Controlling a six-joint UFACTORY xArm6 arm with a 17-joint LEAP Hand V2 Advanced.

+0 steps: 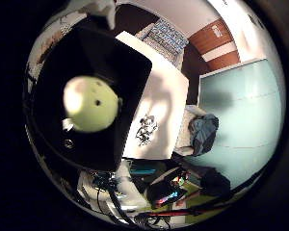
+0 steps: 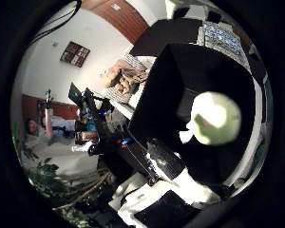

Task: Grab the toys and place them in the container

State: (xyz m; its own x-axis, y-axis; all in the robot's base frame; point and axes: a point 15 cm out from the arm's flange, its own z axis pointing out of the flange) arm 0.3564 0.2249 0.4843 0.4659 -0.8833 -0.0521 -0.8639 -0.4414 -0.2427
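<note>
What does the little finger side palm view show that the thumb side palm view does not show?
Only the little finger side view shows the white table top beside the container, a small black-and-white cartoon printed on it, and the pale teal floor. Only the thumb side view shows green plant leaves and a picture on the wall. Both show the black container with the pale green ball toy over its opening.

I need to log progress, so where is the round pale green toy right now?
The round pale green toy appears in both palm views over the open black container, close to the palm, beside the white table.
</note>
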